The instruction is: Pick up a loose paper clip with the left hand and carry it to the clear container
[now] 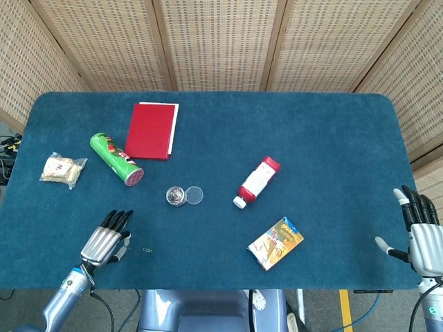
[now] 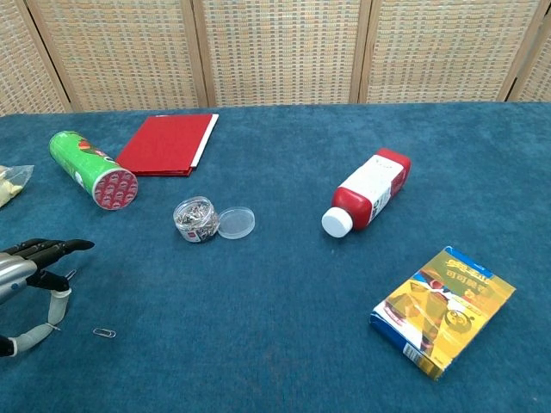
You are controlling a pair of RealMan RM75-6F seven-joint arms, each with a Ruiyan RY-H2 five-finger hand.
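Showing only in the head view, the right hand (image 1: 422, 235) sits lower right, fingers spread, empty. Left hand (image 2: 30, 275) lower left, fingers apart, holding nothing; a loose paper clip (image 2: 104, 332) lies just right of it. Clear container (image 2: 195, 219) centre-left holds clips, its lid (image 2: 236, 222) beside it.

Loose paper clip (image 2: 104, 332) flat on cloth; clear container (image 2: 195, 219) upright, open, full of clips.

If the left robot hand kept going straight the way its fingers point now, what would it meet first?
Probably the green chip can, judging from the head view; the left robot hand points up-table, slightly right. The clear container lies off to the right of that line. Depth is uncertain.
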